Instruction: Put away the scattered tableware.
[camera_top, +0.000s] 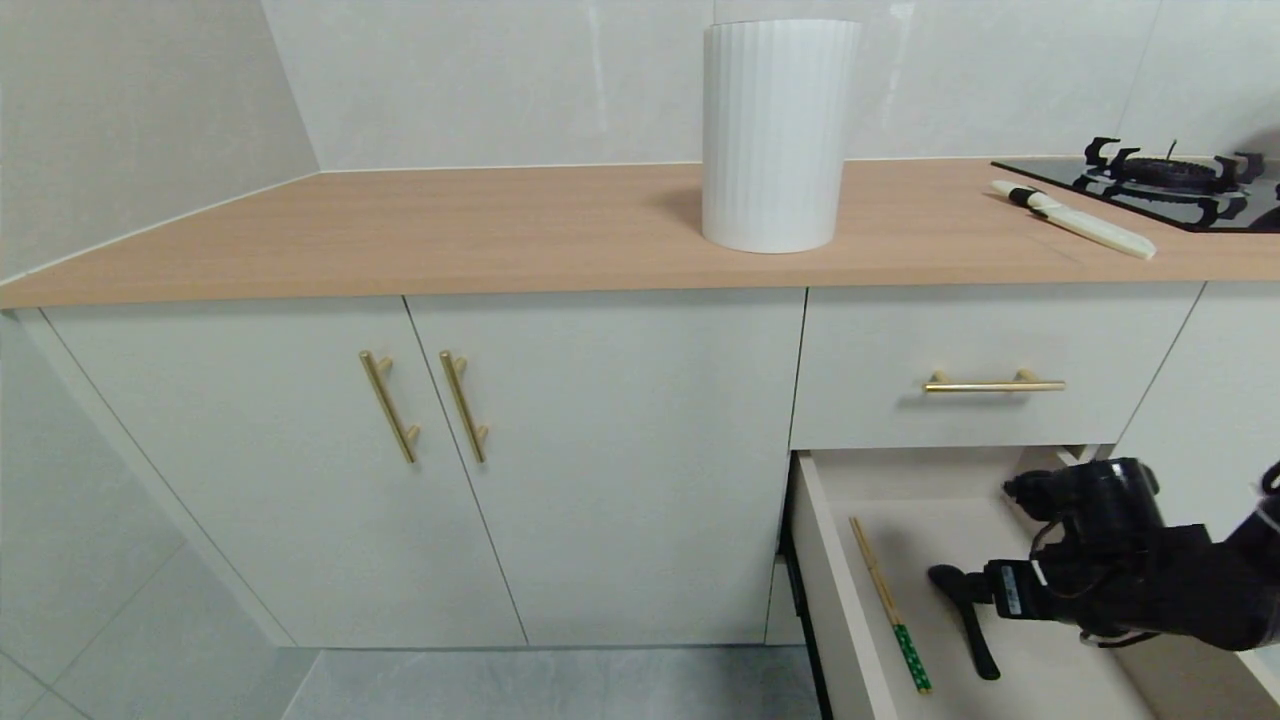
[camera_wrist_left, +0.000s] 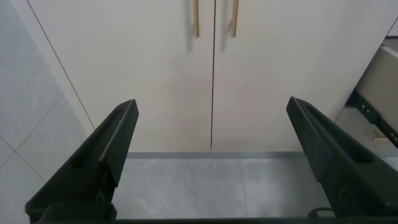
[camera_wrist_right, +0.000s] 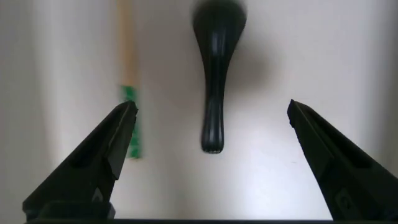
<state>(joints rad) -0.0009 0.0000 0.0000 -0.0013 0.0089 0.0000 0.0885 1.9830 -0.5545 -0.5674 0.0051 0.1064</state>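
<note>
Down in the lower right of the head view, the pale pulled-out drawer (camera_top: 825, 570) holds two of the task's things. They are a pair of wooden chopsticks with green patterned ends (camera_top: 889, 605) and, near them but apart, a black long-handled spoon (camera_top: 972, 630). Both lie flat on its floor.

The right pincer (camera_wrist_right: 210, 111) hangs over the spoon with its fingers wide apart, gripping nothing. I judge that the spoon is put away, so the step in hand is to leave the drawer cleanly. It is best to rise straight up before turning, so that no finger drags the spoon or knocks the drawer wall.

A cream-bladed knife with a black band (camera_top: 1075, 220) lies on the wooden desk (camera_top: 450, 230) at the upper right, near the black gas hob (camera_top: 1165, 180) — probably it comes next.

The right wrist view makes plain what the arm partly covers in the head view: both fingers stand clear of the spoon's handle. The left wrist view gives the left pincer (camera_wrist_left: 211, 109), also spread apart and empty, facing the white cupboard doors (camera_wrist_left: 280, 74) above the grey floor. From the head view one learns where the knife waits.
</note>
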